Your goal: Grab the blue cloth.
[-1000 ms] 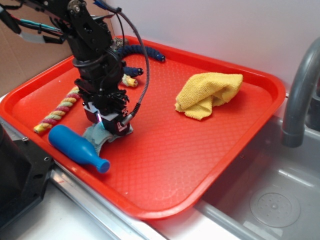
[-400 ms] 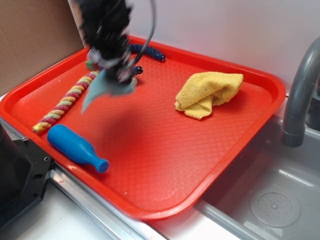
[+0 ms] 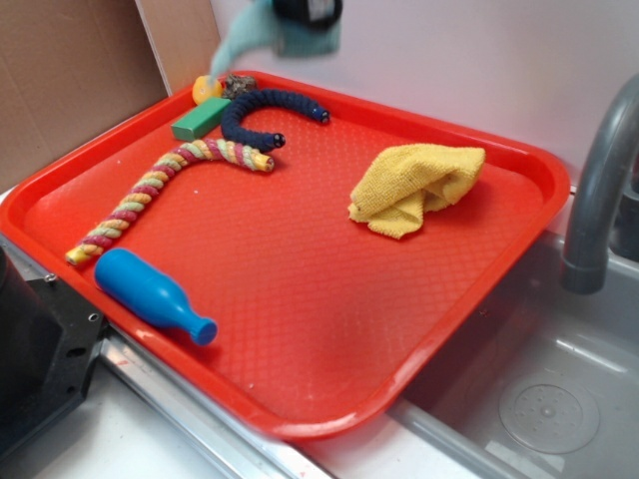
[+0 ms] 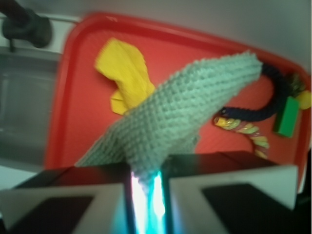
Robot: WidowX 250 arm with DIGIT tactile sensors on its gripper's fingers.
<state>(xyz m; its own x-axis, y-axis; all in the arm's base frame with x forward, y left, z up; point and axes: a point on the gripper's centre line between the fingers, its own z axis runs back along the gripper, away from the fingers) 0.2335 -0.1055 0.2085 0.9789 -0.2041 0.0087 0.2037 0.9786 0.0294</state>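
The blue cloth [image 3: 262, 35], a pale blue-green knitted rag, hangs high above the far edge of the red tray [image 3: 300, 299], blurred at the top of the exterior view. My gripper [image 3: 308, 12] is mostly cut off by the top edge there. In the wrist view the gripper [image 4: 146, 183] is shut on a corner of the blue cloth [image 4: 185, 114], which drapes out from between the fingers over the tray [image 4: 78, 97] far below.
On the tray lie a yellow terry cloth [image 3: 414, 187], a bright blue plastic bottle [image 3: 152, 293], a multicoloured rope [image 3: 160, 195], a dark blue toy snake [image 3: 265, 108] and a green block [image 3: 200, 119]. A grey faucet [image 3: 599, 190] and sink [image 3: 549, 399] are at the right.
The gripper has risen from the tray near the bottle, up and back toward the far wall, lifting the blue cloth with it until it is nearly out of the exterior view.
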